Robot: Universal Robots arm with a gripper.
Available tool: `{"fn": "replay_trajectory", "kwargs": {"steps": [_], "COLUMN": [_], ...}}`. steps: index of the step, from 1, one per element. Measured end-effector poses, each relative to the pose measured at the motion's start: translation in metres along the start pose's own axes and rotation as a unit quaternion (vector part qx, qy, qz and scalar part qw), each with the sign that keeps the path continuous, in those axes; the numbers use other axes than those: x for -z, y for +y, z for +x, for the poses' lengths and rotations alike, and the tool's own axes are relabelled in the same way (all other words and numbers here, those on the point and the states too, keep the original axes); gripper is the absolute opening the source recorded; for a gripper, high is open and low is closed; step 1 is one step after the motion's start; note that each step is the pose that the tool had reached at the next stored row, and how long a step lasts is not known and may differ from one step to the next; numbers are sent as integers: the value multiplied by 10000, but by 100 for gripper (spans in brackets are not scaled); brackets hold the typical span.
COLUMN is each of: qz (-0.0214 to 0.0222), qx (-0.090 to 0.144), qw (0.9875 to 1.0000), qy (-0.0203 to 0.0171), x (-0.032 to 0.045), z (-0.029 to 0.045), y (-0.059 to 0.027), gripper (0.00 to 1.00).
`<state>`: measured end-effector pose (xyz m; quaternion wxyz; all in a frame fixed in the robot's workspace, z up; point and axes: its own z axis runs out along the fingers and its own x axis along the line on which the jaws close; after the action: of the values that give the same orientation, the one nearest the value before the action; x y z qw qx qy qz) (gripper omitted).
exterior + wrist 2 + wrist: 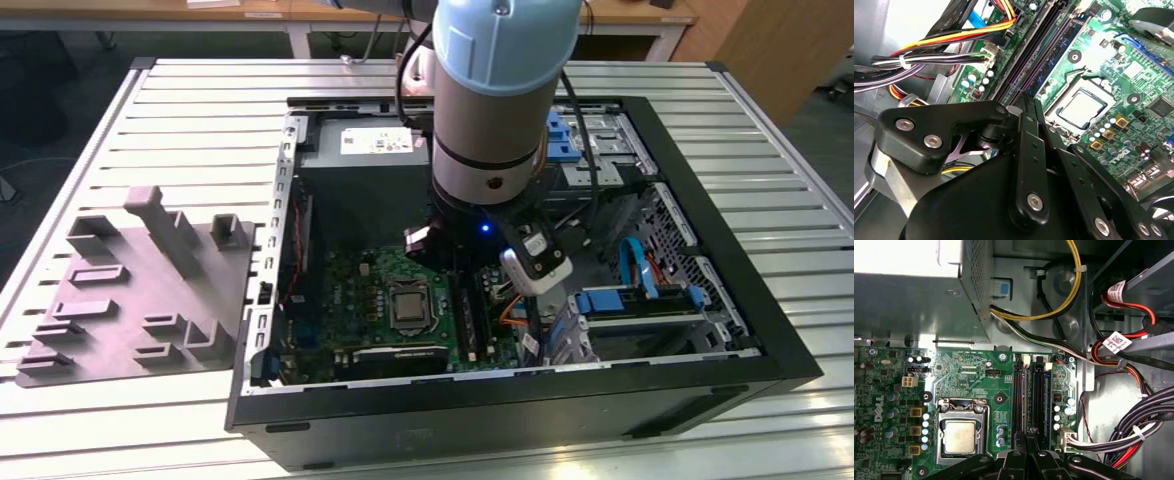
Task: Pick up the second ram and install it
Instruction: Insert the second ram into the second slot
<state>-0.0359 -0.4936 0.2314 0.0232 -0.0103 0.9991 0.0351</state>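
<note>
Inside the one open case [534, 405]: pincer [1028, 434] fingers together, over the slot strips [1018, 395]. One second ram [1042, 395], blue, seated in a strip just beside the tips. One grey tray [134, 300] on desk [747, 90].

Gripper [1028, 437] hung low inside the open computer case [534, 420], over the black memory slots [1019, 390]. Air above the slots lay open along their length. To one side the CPU socket [960, 432] sat flat and low, no hindrance. To the other, a white connector [1066, 437] and black cable bundle [1139, 430] crowded just beside the slots. Beyond the slots' far end the power supply [914, 295] stood as a wall, a yellow cable [1072, 280] looping off it. A drive bay [641, 300] blocked the case toward the exterior view's right.
</note>
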Motion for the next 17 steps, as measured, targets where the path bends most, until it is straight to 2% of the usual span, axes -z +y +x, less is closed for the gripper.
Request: {"fn": "replay_trajectory", "kwargs": {"steps": [17], "qz": [-14], "qx": [-1], "qw": [10000], "qy": [0], "x": [-20], "z": [11], "y": [-3], "gripper": [12]}}
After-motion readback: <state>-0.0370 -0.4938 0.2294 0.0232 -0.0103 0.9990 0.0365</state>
